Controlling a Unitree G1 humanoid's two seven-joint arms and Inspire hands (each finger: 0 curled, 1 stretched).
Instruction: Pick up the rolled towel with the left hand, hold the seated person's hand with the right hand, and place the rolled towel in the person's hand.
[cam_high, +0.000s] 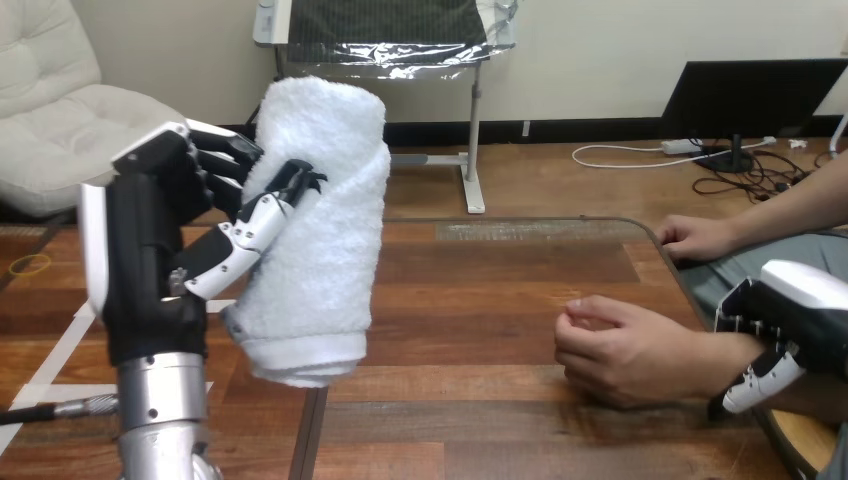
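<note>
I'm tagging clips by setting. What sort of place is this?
Probably an indoor tabletop station for care-handover practice: a wooden table, the left hand holding up a rolled towel, and the right hand clasping the wrist of a person's hand resting on it.

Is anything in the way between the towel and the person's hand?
No, only bare table lies between the rolled towel, held by the left hand, and the person's nearer hand. But its fingers are curled over the palm.

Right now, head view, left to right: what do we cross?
left hand → rolled towel in its grip → person's hand resting on the table → right hand at that wrist
</note>
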